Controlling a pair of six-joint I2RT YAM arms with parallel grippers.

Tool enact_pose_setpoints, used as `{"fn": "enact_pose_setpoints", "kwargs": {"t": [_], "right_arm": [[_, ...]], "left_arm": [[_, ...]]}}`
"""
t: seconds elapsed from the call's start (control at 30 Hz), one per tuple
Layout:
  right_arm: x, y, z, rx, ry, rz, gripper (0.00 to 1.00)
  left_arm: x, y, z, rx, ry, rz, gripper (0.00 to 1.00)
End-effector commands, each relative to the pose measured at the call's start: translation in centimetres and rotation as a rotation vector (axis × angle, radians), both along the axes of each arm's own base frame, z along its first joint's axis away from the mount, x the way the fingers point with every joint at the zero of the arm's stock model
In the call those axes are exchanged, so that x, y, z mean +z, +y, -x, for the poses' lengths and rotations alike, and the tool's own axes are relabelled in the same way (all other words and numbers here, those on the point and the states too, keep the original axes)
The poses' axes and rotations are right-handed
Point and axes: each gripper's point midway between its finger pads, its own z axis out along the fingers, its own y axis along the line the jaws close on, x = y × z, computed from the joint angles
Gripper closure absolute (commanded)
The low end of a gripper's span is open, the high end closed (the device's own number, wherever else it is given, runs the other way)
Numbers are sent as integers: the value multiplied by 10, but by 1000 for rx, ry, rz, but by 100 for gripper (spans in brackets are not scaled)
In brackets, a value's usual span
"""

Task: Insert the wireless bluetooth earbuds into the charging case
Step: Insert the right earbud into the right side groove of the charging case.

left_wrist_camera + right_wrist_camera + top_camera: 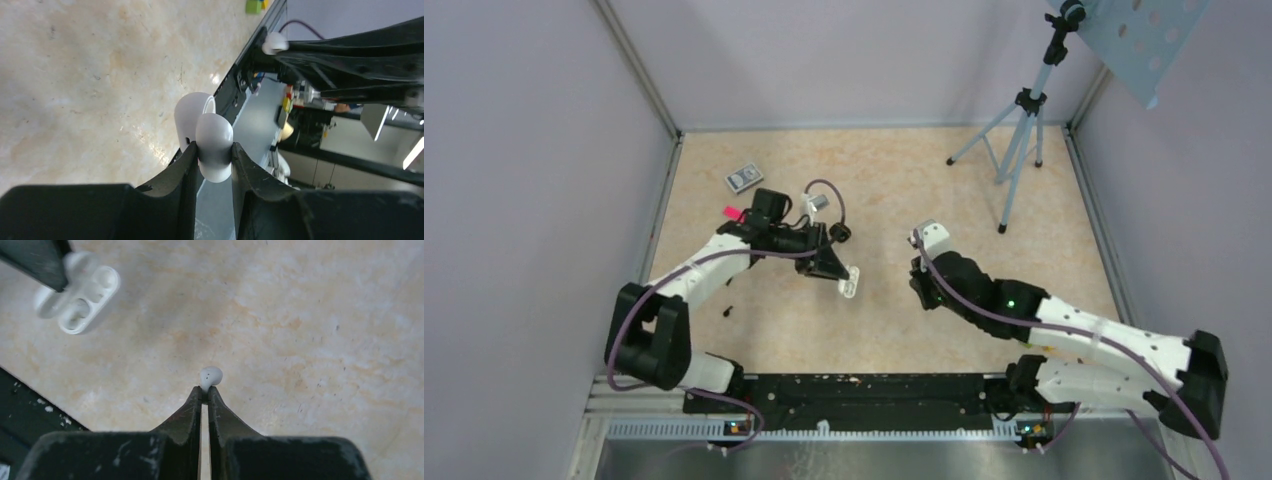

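Light bright, even, diffuse; shadows faint. Right gripper (205,392) blurs toward lens; table (310,315) ahead of its tips sharp.

A grey tripod (1022,130) is standing at the far right of the beige marbled counter (894,170). Well to the left of the tripod, a small dark patterned box (744,178) is lying flat, with a pink scrap (732,212) lying just nearer. A pale perforated panel (1139,40) is sitting tilted beside the tripod's top.
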Motion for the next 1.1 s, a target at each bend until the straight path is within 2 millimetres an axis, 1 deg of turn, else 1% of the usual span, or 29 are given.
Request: {"fn": "enact_pose_setpoints", "kwargs": {"t": [0.0,0.03,0.1,0.2,0.27,0.37,0.43,0.5,0.57,0.67,0.77,0.9,0.97,1.07], "right_arm": [[39,4,6,259,-203,-12,100],[49,3,8,293,-250,-20,100],[60,2,15,402,-347,-19,100],[69,6,33,601,-465,7,100],[70,7,38,681,-497,44,100],[64,13,44,806,-497,120,100],[64,17,46,859,-506,145,100],[67,20,49,910,-521,163,100],[65,22,47,939,-518,199,100],[62,22,41,956,-496,268,100],[62,21,34,969,-522,350,100],[64,24,29,1027,-614,457,100],[64,25,24,1044,-650,506,100],[58,27,21,1090,-659,565,100]], "left_arm": [[4,-17,10,-191,-66,-5,100],[6,-19,10,-213,-79,-3,100],[7,-21,9,-248,-111,2,100],[10,-23,7,-303,-176,18,100],[13,-26,8,-353,-203,39,100],[14,-34,7,-415,-191,80,100],[9,-44,6,-444,-163,79,100],[1,-55,12,-492,-126,57,100],[-6,-63,17,-525,-94,29,100],[-10,-69,24,-551,-61,27,100],[-7,-72,30,-569,-38,29,100],[-3,-75,40,-585,-2,25,100],[-2,-75,41,-588,-2,11,100],[0,-76,42,-589,-2,7,100]]}}
